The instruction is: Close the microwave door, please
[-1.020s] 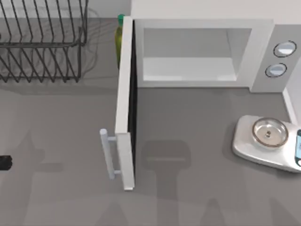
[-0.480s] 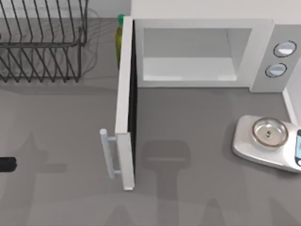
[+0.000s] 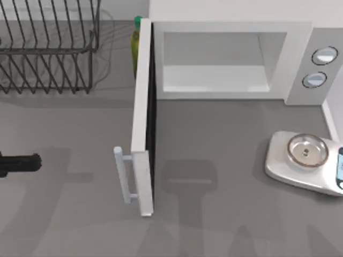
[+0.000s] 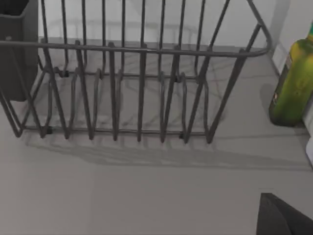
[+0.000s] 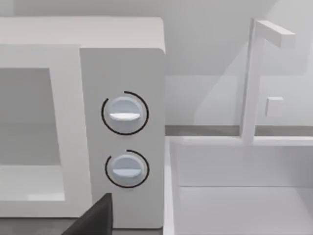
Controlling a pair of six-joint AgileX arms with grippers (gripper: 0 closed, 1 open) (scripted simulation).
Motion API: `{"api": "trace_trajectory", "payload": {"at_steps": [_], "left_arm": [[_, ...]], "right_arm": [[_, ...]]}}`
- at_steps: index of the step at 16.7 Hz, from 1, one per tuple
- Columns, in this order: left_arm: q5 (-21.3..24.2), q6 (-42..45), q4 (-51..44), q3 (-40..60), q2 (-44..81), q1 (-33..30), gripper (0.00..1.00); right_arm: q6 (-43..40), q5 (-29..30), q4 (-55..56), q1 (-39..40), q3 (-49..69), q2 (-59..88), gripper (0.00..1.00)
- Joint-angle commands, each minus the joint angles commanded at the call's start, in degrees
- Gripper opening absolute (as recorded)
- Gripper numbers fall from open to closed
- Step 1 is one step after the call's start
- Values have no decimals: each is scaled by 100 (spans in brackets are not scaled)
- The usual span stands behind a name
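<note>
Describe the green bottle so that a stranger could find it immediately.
Start at the big white microwave at the table's back. Its door stands open toward the front. The green bottle stands behind the door's hinge, beside the wire dish rack; nothing else there is green.

Over the last second the left hand (image 3: pixel 32 162) has pushed in from the left edge of the top view, its dark tip now reaching further across the bench (image 3: pixel 80 214) toward the microwave door (image 3: pixel 142 123) and sitting slightly higher in that view. Its shadow on the bench has slid rightward with it.
</note>
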Motion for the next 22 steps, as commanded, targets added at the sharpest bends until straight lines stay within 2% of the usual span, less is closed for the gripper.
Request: {"api": "trace_trajectory", "payload": {"at_steps": [7, 11, 18, 22], "left_arm": [[-530, -1113, -1297, 1683, 2756, -1055, 0], [-661, -1454, -1682, 2175, 3524, -1347, 0], [-659, -1477, -1613, 2122, 3596, -1347, 0], [-664, -1474, -736, 1528, 3900, -1357, 0]], "right_arm": [[0, 0, 0, 0, 0, 0, 100], [0, 0, 0, 0, 0, 0, 100], [0, 0, 0, 0, 0, 0, 100], [0, 0, 0, 0, 0, 0, 100]]}}
